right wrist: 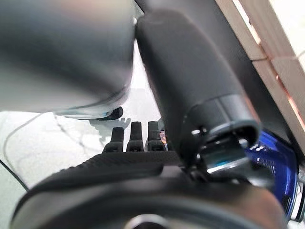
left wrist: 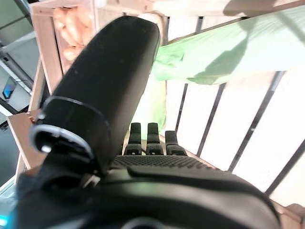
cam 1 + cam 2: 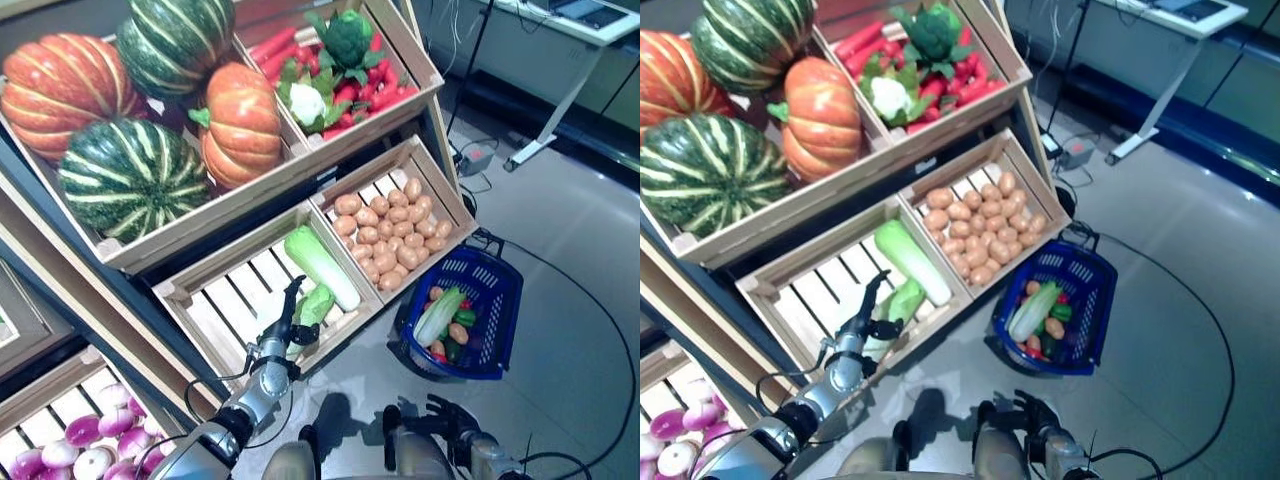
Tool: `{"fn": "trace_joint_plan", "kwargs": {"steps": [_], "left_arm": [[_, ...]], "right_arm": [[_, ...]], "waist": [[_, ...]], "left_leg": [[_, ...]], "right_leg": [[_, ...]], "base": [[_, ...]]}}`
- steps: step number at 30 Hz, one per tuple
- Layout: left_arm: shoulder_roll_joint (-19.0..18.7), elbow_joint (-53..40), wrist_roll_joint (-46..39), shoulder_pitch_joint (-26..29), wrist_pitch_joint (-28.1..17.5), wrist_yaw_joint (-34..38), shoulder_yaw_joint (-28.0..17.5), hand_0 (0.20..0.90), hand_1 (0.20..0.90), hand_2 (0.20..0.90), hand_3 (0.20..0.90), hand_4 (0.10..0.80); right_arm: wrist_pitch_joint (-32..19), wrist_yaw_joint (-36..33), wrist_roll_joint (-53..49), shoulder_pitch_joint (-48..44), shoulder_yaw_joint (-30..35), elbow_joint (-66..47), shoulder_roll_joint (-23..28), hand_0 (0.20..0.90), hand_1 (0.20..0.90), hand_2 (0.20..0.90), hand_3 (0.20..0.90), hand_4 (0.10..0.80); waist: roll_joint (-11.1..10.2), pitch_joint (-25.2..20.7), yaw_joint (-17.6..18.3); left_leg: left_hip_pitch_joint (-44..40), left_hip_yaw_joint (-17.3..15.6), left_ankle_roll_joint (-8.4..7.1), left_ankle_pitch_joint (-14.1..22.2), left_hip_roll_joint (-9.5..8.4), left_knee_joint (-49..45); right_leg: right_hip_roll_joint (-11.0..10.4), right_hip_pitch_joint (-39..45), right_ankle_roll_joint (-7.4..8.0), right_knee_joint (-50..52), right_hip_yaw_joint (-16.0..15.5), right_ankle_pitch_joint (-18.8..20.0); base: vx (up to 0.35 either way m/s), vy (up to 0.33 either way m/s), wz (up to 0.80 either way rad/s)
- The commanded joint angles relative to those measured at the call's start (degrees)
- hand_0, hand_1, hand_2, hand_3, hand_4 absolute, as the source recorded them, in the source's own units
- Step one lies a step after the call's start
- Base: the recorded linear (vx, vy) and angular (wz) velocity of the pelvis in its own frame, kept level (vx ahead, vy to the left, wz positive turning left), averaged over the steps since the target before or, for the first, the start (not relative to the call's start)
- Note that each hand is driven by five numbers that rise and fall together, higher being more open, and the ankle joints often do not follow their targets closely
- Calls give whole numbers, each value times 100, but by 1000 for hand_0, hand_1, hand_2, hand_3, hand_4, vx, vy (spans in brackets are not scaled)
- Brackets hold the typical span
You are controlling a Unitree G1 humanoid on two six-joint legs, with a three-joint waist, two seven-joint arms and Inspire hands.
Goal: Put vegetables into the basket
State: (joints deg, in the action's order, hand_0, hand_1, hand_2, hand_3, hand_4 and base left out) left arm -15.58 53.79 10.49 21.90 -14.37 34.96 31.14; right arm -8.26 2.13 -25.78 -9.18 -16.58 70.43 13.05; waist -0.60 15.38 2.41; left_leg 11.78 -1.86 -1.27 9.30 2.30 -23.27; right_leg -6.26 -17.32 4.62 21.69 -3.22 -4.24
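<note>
Grey polished floor point(image 3: 560, 230) runs under a wooden produce stand point(image 3: 120, 290), with a white desk point(image 3: 590, 25) well behind it. Four pumpkins fill the stand's top crate point(image 3: 150, 235) — two orange point(image 3: 240, 125), two striped green point(image 3: 130, 175). Beside them sits a crate of red and green vegetables point(image 3: 335, 65). Below, a slatted crate point(image 3: 235, 300) holds two pale green cabbages: one long point(image 3: 320, 265), one smaller point(image 3: 312, 305) at the front edge. Next to it, a crate of potatoes point(image 3: 390, 235) — too many to count.

A blue basket point(image 3: 495, 335) stands on the floor just beside the stand, already holding a cabbage point(image 3: 438, 317) and several small vegetables.

The left hand point(image 3: 283, 325) reaches into the slatted crate, fingers straight and spread, right by the smaller cabbage but not closed round it. The right hand point(image 3: 450, 415) hangs low near the basket, fingers loosely extended, holding nothing.
</note>
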Motion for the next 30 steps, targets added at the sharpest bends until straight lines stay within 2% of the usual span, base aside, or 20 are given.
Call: {"fn": "trace_joint_plan", "kwargs": {"steps": [1, 7, 12, 16, 19, 20, 23, 30], "left_arm": [[-44, -216, -111, 607, -148, 675, -272, 900, 900, 900, 900, 800], [-236, -226, -511, 835, -24, 598, -375, 900, 900, 900, 900, 800], [-440, -94, -842, 970, 61, 711, -535, 900, 900, 900, 900, 800], [-563, 0, -1130, 1058, 82, 378, -675, 900, 900, 900, 900, 800], [-677, 185, -1702, 1208, 149, -11, -690, 900, 900, 900, 900, 800], [-679, 255, -1806, 1234, 144, -86, -716, 900, 900, 900, 900, 800], [-755, 463, -2076, 1348, 213, -331, -758, 900, 900, 900, 900, 800], [-1094, 866, -2373, 1652, 433, -393, -840, 900, 900, 900, 900, 800]], "right_arm": [[-279, -212, -255, 133, -139, -205, 232, 900, 900, 900, 900, 800], [-384, -271, -298, 245, 72, -300, 438, 900, 900, 900, 900, 800], [-460, -242, -317, 377, 162, -406, 572, 900, 900, 900, 900, 800], [-513, -240, -303, 504, 229, -549, 637, 900, 900, 900, 900, 800], [-557, -225, -333, 523, 238, -604, 701, 900, 900, 900, 900, 800], [-561, -221, -337, 516, 234, -606, 712, 900, 900, 900, 900, 800], [-560, -222, -339, 500, 204, -727, 768, 900, 900, 900, 900, 800], [-586, -202, -480, 399, 173, -906, 936, 900, 900, 900, 900, 800]], "waist": [[-68, 80, 135], [-72, 244, 269], [-121, 320, 358], [-166, 395, 430], [-198, 497, 490], [-193, 549, 494], [-215, 635, 555], [-216, 781, 629]], "left_leg": [[984, -81, 379, 106, -303, -1263], [1699, -87, 453, 442, -257, -2291], [2033, -64, 487, 588, -246, -2792], [2296, -75, 533, 691, -229, -3152], [2538, -79, 577, 754, -211, -3410], [2518, -65, 569, 952, -204, -3558], [2733, -84, 594, 992, -177, -3749], [3207, -125, 619, 1033, -100, -4038]], "right_leg": [[-15, -344, -475, 1137, 78, -249], [65, -1051, -528, 2060, 166, -492], [116, -1406, -558, 2513, 191, -605], [159, -1680, -578, 2798, 193, -659], [183, -1941, -594, 3018, 189, -689], [210, -1946, -566, 3178, 207, -864], [243, -2186, -575, 3345, 212, -885], [293, -2707, -605, 3627, 209, -940]], "base": [[-91, 69, 0], [-23, 37, 1], [14, 18, 2], [8, 6, 2], [9, 9, -16], [51, 11, 11], [-2, 20, 39], [-30, 15, -2]]}}
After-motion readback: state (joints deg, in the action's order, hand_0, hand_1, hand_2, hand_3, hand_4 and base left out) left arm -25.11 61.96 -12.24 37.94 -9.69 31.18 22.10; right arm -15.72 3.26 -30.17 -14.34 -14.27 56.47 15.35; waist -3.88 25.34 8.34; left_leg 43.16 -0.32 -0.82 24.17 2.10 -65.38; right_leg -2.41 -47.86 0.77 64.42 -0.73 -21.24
